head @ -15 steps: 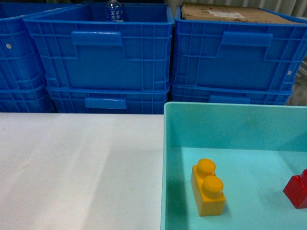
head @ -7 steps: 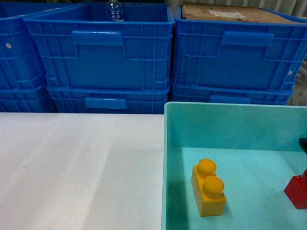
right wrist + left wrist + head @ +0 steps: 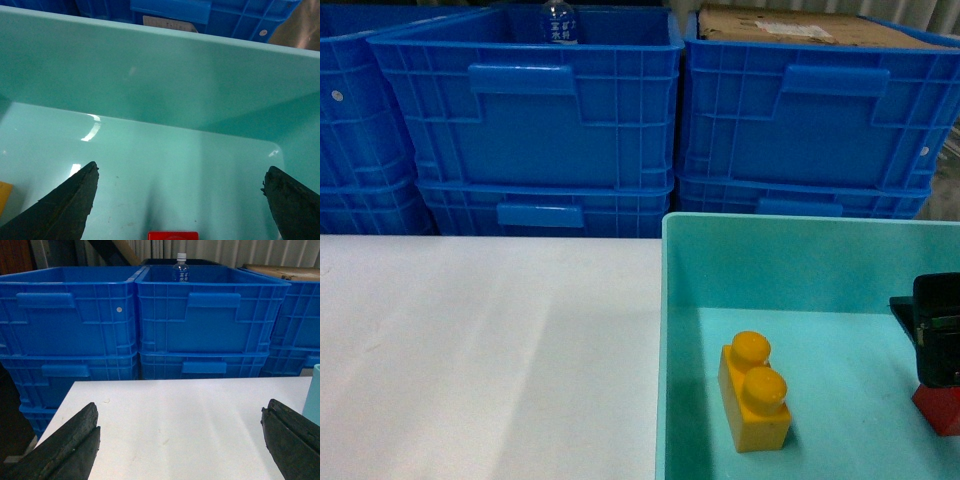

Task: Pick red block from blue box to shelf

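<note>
Red block [image 3: 942, 408] sits at the near right of the blue box [image 3: 800, 262] floor, below the spread right claw [image 3: 180, 200]; judged light, rigid, glossy-slick, best gripped across flat side walls, not studs.

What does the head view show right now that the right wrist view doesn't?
Only the head view shows the whole yellow brick, the white table, the bottle and the cardboard in the stacked blue crates. Only the right wrist view shows the right gripper with its jaws wide apart, straddling the red block. Both show the red block, the blue box and crates behind it.
</note>
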